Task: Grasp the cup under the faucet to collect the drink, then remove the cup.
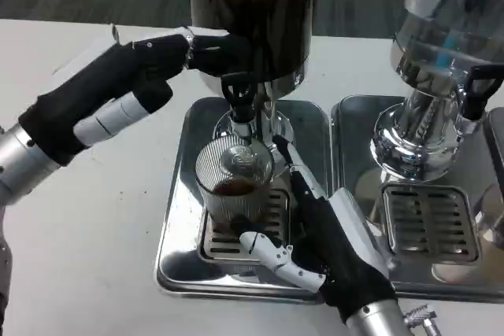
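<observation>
Cup (234, 188): on tray (177, 218) under faucet (239, 100), part-filled, right hand (315, 234) open around it. Left hand (150, 68): fingers at the faucet, grip unclear. Risk: overflow if tap is held; spill on jerky removal.

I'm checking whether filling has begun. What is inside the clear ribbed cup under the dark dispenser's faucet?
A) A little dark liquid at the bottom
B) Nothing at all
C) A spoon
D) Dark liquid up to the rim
A: the clear ribbed cup, with the open right hand around it on the steel drip tray, shows only a shallow pool of dark liquid beneath the black faucet.
</observation>
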Robot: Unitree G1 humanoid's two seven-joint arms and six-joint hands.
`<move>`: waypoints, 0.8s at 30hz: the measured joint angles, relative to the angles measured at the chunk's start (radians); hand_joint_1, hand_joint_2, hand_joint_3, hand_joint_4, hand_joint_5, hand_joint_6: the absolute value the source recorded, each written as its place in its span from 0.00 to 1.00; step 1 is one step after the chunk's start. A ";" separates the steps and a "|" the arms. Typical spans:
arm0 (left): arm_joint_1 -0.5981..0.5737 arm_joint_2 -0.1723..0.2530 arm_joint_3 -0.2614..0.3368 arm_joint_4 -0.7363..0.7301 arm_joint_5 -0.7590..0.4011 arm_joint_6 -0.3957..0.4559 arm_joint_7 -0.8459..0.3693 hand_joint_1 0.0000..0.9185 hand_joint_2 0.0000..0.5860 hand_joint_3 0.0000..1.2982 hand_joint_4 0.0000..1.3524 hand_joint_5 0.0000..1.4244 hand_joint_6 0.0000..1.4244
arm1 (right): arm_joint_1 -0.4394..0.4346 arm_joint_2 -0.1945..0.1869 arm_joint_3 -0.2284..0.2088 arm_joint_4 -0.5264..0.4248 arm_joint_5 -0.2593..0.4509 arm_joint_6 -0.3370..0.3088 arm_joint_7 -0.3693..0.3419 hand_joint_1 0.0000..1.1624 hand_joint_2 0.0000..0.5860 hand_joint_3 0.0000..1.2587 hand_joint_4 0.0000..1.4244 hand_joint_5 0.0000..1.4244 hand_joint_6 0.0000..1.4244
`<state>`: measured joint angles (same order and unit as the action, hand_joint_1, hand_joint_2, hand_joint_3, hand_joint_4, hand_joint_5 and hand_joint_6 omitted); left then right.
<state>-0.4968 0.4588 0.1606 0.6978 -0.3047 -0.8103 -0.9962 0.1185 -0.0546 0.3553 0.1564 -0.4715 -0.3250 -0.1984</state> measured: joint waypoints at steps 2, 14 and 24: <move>0.006 0.008 0.016 0.000 -0.002 0.000 0.006 0.00 0.21 0.25 0.15 0.10 0.20 | -0.002 0.000 -0.003 0.003 0.005 -0.002 0.000 0.38 0.40 0.00 0.00 0.00 0.00; 0.069 0.052 0.069 0.005 -0.007 -0.007 0.032 0.00 0.21 0.26 0.16 0.10 0.20 | -0.018 -0.001 -0.010 0.016 0.024 -0.006 0.001 0.37 0.39 0.00 0.00 0.00 0.00; 0.123 0.071 0.098 0.024 -0.008 -0.015 0.048 0.00 0.21 0.27 0.16 0.11 0.21 | -0.020 -0.001 -0.011 0.016 0.030 -0.008 0.011 0.36 0.39 0.00 0.00 0.00 0.00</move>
<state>-0.3734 0.5299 0.2584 0.7215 -0.3126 -0.8248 -0.9480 0.0988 -0.0557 0.3442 0.1727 -0.4420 -0.3325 -0.1878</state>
